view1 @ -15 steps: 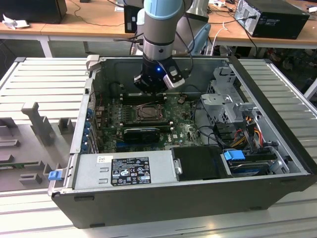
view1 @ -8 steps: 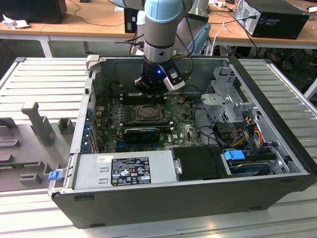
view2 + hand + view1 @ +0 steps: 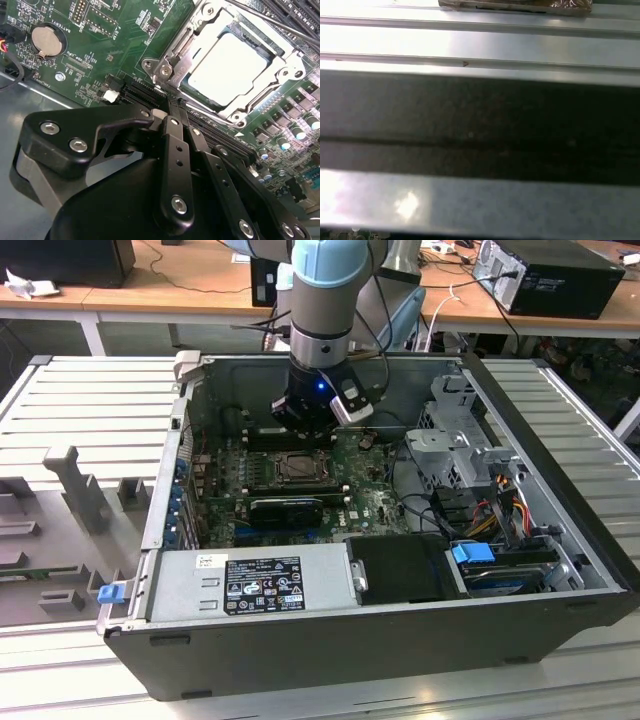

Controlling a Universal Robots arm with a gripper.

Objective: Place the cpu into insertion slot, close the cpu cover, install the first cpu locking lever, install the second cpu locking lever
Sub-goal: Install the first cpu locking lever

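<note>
Cpu [image 3: 227, 67] seated in the insertion slot [image 3: 200, 95], mid-motherboard [image 3: 100, 55]. Cpu cover [image 3: 287, 65] down around it, window framing the chip. Locking levers: engaged or not, impossible to judge, so probably outstanding. Gripper [image 3: 176, 111] poised just beside the socket's far side, fingers [image 3: 172, 135] pinched together, nothing between them.

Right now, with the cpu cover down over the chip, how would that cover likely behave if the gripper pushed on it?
The cpu cover looks like thin stamped metal, so probably stiff yet springy. Its shiny face may be slippery under the gripper. Framing the cpu, it would likely pivot rather than slide.
</note>
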